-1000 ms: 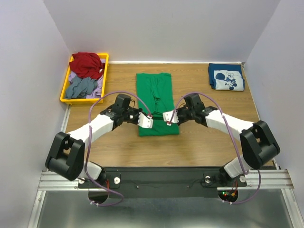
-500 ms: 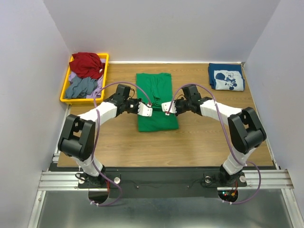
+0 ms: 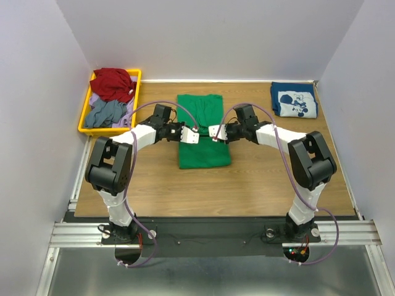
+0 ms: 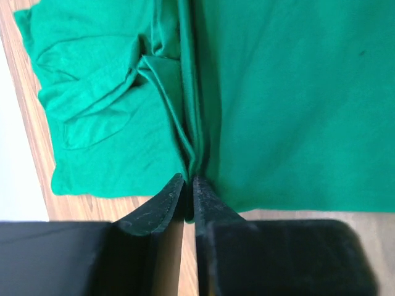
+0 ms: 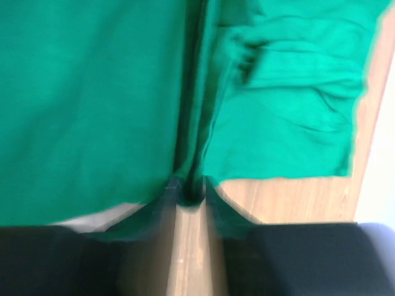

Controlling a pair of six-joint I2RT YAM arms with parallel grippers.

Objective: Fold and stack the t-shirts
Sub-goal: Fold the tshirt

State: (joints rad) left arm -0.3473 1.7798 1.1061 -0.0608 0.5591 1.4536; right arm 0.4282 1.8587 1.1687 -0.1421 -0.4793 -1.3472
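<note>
Both pincers [image 3: 192, 135] [image 3: 215, 132] narrowly parted, inward-facing.

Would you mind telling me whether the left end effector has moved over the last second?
Yes. The left end effector has moved toward the far side of the table, away from the arm bases and nearer the yellow bin, carrying the green t-shirt's near edge.

Motion blur smears the right claw [image 5: 191, 194] and green t-shirt [image 5: 92, 105].
</note>
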